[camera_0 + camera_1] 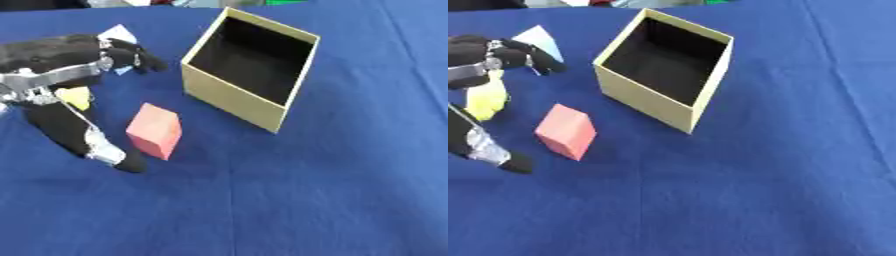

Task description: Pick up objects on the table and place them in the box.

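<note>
Pink block (155,131) lies just right of my left robot hand (66,95), which is spread open, grasping nothing. I judge it light and rigid; grip opposite flat faces, then box (229,97).

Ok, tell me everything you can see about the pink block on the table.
The pink block is a plain, matte, box-shaped solid with crisp edges, tilted askew on the blue cloth. It sits in front of the open tan box, apart from it. The left hand is spread open beside it, thumb tip near its lower corner; contact is unclear.
</note>
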Motion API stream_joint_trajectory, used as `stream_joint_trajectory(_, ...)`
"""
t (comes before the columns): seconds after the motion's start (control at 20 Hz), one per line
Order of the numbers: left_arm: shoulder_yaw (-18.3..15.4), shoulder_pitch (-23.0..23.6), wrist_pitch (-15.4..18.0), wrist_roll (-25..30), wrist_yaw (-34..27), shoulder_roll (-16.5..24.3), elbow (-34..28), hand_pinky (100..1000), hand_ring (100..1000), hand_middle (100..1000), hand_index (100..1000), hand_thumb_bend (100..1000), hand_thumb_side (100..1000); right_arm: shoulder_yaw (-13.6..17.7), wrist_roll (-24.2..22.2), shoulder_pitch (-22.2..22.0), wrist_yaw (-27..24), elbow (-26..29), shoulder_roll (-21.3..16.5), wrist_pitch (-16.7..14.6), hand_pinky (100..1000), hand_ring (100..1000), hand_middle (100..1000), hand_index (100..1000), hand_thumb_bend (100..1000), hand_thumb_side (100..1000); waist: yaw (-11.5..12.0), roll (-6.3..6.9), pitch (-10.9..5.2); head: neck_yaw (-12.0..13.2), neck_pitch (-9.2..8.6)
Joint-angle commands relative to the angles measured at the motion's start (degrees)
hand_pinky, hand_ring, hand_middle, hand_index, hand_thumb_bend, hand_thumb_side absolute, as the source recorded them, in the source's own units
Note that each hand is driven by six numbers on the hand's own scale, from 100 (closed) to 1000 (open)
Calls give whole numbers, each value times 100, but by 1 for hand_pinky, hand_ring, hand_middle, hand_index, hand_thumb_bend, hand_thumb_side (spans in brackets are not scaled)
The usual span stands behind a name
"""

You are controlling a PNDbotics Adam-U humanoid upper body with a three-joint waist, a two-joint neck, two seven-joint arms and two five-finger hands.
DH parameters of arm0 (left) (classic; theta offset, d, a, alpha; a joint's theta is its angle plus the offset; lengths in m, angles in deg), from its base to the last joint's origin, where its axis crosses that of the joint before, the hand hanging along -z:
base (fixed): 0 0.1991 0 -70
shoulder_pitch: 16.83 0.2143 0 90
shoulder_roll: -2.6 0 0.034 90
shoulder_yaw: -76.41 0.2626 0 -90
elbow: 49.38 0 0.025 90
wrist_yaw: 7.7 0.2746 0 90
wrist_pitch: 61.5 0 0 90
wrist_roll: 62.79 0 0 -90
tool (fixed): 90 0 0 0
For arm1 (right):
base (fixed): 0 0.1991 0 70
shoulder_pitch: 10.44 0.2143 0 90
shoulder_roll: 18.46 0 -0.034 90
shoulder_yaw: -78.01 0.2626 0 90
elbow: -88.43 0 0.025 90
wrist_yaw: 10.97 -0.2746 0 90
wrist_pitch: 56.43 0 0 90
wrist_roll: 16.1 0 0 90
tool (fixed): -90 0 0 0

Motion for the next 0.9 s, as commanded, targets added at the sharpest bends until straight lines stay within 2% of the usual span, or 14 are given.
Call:
stream_joint_trajectory(0.05, 2, -96, -49, 209, 188, 188, -88, 937, 873, 853, 951, 773, 576, 25, -14, 25, -15, 93, -188, -6, 838, 737, 672, 783, 100, 842, -3, -1, -109, -8, -54)
stream_joint_trajectory(0.2, 51, -101, -172, 279, 308, 167, -88, 930, 882, 878, 961, 704, 536, 23, -18, 22, -15, 93, -189, -4, 838, 737, 672, 783, 100, 842, -3, 4, -106, -8, -60)
stream_joint_trajectory(0.6, 212, -215, -455, 467, 587, 73, -88, 927, 905, 904, 965, 616, 489, 21, -27, 15, -10, 93, -190, 1, 839, 738, 671, 783, 100, 846, 0, 20, -73, -18, -87)
stream_joint_trajectory(0.9, 302, -271, -483, 513, 761, 23, -25, 928, 913, 914, 965, 611, 473, 16, -36, 11, -13, 93, -188, 14, 840, 738, 670, 782, 100, 852, -3, 52, -39, -17, -130)
